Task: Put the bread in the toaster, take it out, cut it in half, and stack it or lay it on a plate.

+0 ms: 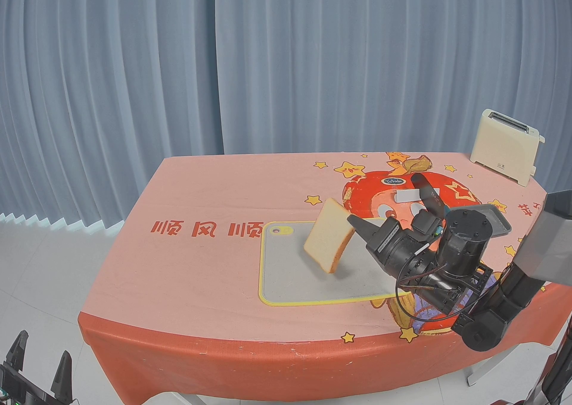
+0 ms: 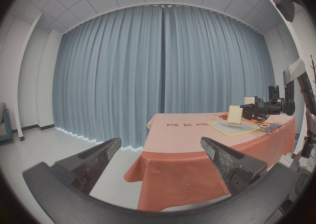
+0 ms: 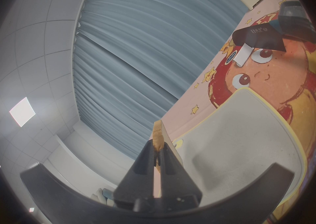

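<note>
The right hand (image 1: 356, 224) is gripping the bread (image 1: 329, 243) by its right edge, with the jaws narrowed to the thickness of the slice. In the right wrist view the two fingers (image 3: 147, 158) are pressing the crust between them, and the slice is showing edge-on as a thin brown strip. The head view is giving the slice's broad pale face instead, tilted, with its top leaning toward the far side. The left wrist view is looking from the side and is showing the slice hanging upright over the board (image 2: 230, 129); its lower edge looks just clear of the surface.

The grey, yellow-rimmed board is lying flat under the bread on the tabletop (image 1: 208, 269), near the front edge, and the slice is casting a shadow on it. Just beyond the board's far right corner a black object (image 1: 426, 192) with a white tag is lying on the cloth's cartoon print. The toaster (image 1: 506, 147) is standing at the far right corner of the tabletop, well apart from the bread, with its slot facing up.

The left hand (image 2: 161, 155) is hanging low off the near left corner of the tabletop. Its jaws are spread wide and are holding nothing. Its own view is facing the curtain across the room. A grey curtain (image 1: 268, 49) is hanging behind the tabletop.
</note>
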Controlling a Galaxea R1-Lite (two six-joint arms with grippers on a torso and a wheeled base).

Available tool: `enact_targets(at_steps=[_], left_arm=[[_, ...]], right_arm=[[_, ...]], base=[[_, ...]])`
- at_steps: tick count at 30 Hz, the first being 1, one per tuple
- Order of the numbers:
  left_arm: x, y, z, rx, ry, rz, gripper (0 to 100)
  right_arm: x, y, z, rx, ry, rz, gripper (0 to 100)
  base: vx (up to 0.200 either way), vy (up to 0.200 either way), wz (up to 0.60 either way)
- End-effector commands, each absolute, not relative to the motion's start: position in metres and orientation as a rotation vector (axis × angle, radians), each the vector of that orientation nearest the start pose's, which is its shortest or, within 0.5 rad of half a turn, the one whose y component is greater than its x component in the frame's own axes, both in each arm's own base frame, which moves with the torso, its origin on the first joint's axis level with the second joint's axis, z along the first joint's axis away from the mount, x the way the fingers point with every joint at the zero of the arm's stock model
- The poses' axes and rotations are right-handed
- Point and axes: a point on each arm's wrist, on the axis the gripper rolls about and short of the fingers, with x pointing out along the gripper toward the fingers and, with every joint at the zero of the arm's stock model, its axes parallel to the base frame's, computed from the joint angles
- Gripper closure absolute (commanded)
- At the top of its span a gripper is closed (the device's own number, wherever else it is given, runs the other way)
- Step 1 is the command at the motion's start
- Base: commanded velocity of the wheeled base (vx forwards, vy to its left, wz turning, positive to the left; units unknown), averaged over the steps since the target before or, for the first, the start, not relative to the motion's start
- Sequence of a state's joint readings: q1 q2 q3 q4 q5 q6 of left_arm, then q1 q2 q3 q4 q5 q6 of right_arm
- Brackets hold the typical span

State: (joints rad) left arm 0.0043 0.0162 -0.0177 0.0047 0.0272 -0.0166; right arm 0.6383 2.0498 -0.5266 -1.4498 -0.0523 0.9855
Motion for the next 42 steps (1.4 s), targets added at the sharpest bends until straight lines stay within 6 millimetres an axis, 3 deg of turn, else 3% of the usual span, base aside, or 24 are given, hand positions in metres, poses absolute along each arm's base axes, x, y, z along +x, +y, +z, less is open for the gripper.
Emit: enact_targets(at_steps=[1,13,14,20,26,37,42], left_arm=[[-0.023,0.001,0.075,-0.017,0.003,0.032,0],[-0.023,0.001,0.075,-0.017,0.004,0.032,0],[-0.023,0.001,0.075,-0.017,0.003,0.032,0],[-0.023,0.001,0.075,-0.017,0.003,0.032,0],[-0.023,0.001,0.075,-0.017,0.003,0.032,0],[-0.023,0.001,0.075,-0.017,0.004,0.032,0],[-0.023,0.001,0.075,-0.017,0.003,0.032,0]], right_arm=[[0.263,0.193,0.079,0.927,0.358,0.498,100],[0.262,0.196,0.076,0.924,0.363,0.504,100],[0.261,0.196,0.075,0.923,0.366,0.504,0],[0.262,0.195,0.074,0.898,0.367,0.494,0],[0.264,0.194,0.066,0.695,0.288,0.407,0],[0.257,0.188,0.066,0.583,0.278,0.394,0],[0.255,0.190,0.067,0.431,0.255,0.425,0]], base=[[0.000,0.000,0.00],[0.000,0.000,0.00],[0.000,0.000,0.00],[0.000,0.000,0.00],[0.000,0.000,0.00],[0.000,0.000,0.00],[0.000,0.000,0.00]])
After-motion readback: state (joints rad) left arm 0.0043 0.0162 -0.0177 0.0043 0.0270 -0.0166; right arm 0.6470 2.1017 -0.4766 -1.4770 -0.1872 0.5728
